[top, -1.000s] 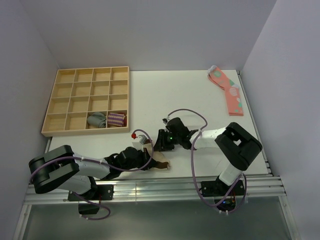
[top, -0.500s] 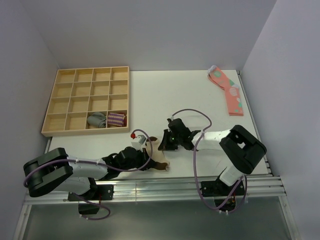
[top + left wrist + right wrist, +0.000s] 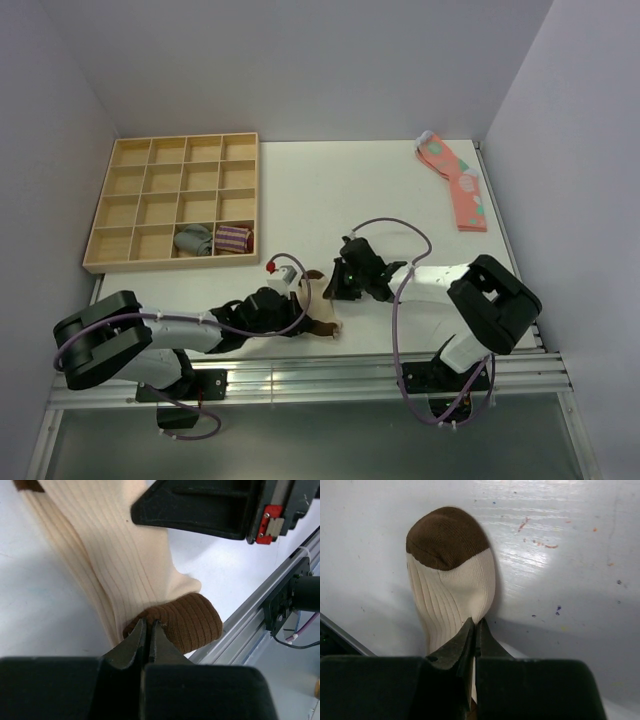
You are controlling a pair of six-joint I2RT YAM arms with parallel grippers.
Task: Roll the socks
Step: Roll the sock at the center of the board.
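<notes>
The socks (image 3: 316, 300) lie near the table's front edge between the two arms, beige ribbed fabric with dark brown ends. My left gripper (image 3: 296, 308) is shut on the brown band (image 3: 185, 622), its tips (image 3: 149, 626) pinching the fold. In the right wrist view, the brown toe (image 3: 447, 537) points away and my right gripper (image 3: 476, 626) is shut on the edge of the beige part (image 3: 452, 595). From above, the right gripper (image 3: 332, 288) sits at the socks' right side. The right gripper's black body (image 3: 200, 502) hangs over the socks in the left wrist view.
A wooden compartment tray (image 3: 170, 165) stands at the back left, holding a grey rolled sock (image 3: 194, 240) and a purple-striped one (image 3: 233, 239). Pink spotted socks (image 3: 455, 180) lie at the back right. An aluminium rail (image 3: 300, 375) runs just beyond the socks.
My right gripper has closed onto the beige sock and shifted slightly to the right. The left gripper stayed shut on the brown band and moved a little right.
</notes>
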